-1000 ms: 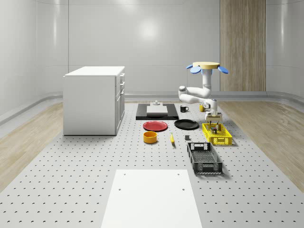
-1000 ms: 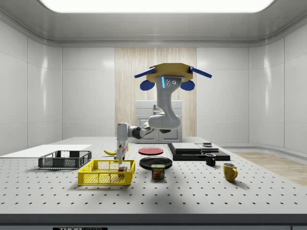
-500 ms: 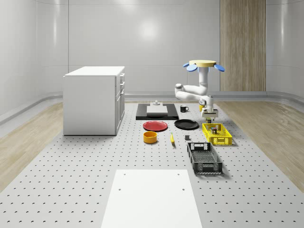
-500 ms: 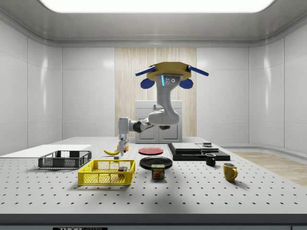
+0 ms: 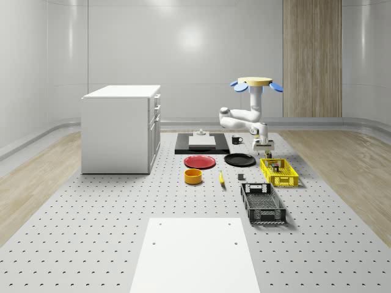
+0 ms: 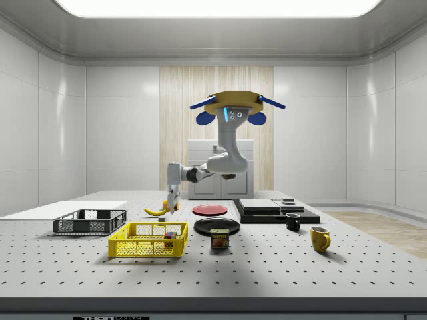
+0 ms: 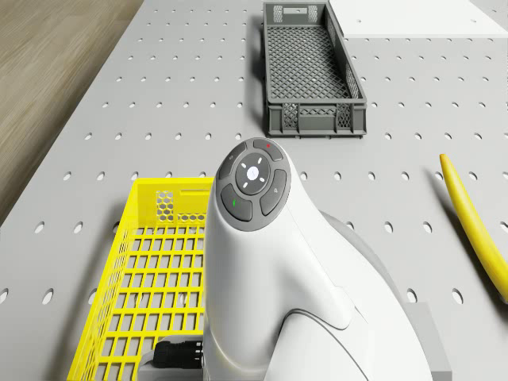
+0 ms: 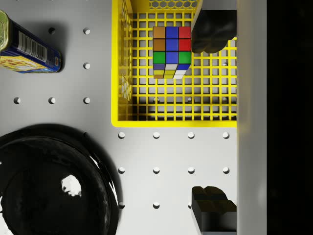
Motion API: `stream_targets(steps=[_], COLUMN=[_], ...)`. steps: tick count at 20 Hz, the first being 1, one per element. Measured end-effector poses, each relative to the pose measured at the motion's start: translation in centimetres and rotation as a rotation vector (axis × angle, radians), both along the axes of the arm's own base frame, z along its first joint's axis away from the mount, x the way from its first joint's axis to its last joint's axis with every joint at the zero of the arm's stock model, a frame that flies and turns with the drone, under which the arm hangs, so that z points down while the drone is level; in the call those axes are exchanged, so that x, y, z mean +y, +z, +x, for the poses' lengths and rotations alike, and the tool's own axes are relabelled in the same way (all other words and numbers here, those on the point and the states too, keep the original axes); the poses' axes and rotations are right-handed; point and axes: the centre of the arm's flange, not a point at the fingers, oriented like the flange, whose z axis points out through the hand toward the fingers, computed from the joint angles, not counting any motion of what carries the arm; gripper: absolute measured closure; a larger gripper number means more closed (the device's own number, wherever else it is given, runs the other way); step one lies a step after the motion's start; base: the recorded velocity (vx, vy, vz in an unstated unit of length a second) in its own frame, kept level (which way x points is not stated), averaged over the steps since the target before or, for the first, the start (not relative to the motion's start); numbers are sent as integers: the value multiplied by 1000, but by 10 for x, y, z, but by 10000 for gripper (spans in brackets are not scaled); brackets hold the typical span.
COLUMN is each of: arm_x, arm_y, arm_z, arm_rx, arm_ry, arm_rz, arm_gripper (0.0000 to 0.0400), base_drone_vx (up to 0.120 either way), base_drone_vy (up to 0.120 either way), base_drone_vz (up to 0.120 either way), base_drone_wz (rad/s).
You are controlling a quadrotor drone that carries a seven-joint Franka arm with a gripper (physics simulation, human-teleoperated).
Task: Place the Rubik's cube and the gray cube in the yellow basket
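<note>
**A:** What's in the containers?

**B:** The yellow basket [image 5: 279, 173] holds the Rubik's cube [image 8: 171, 51], which sits near one end wall. I can't make out the gray cube anywhere. In the whole-scene view, the gray crate [image 5: 264, 221] lies at about seven o'clock from the basket, just beside it.

**A:** And the arm?

**B:** The drone [image 5: 256, 82] hovers above the table [image 5: 91, 213], at about eleven o'clock from the basket in that same view. The arm hangs below it, bent at the elbow, with the wrist pointing straight down. The gripper [image 8: 209, 119] hangs over one of the basket's long walls. Its fingers [image 8: 210, 29] are spread wide with nothing between them.

**A:** What else is on the table?

**B:** It's a white table with a grid of holes. A black plate [image 5: 239, 160] sits at ten o'clock from the basket, a tin can [image 8: 29, 46] is near the two, and a banana [image 5: 221, 177] lies at nine o'clock. The room has pale panelled walls, one wood-panelled strip and a wooden floor.
</note>
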Motion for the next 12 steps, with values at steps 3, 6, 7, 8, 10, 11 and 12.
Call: stream_targets(steps=[3,6,7,8,10,11,12], arm_x=[0,0,0,0,0,0,0], arm_y=[0,0,0,0,0,0,0], arm_z=[0,0,0,0,0,0,0], arm_rx=[0,0,0,0,0,0,0], arm_ry=[0,0,0,0,0,0,0], arm_rz=[0,0,0,0,0,0,0], arm_gripper=[0,0,0,0,0,0,0], base_drone_vx=[0,0,0,0,80,120,120], base_drone_vy=[-120,-120,-120,-120,-120,-120,-120], base_drone_vz=[0,0,0,0,0,0,0], base_drone_wz=[0,0,0,0,0,0,0])
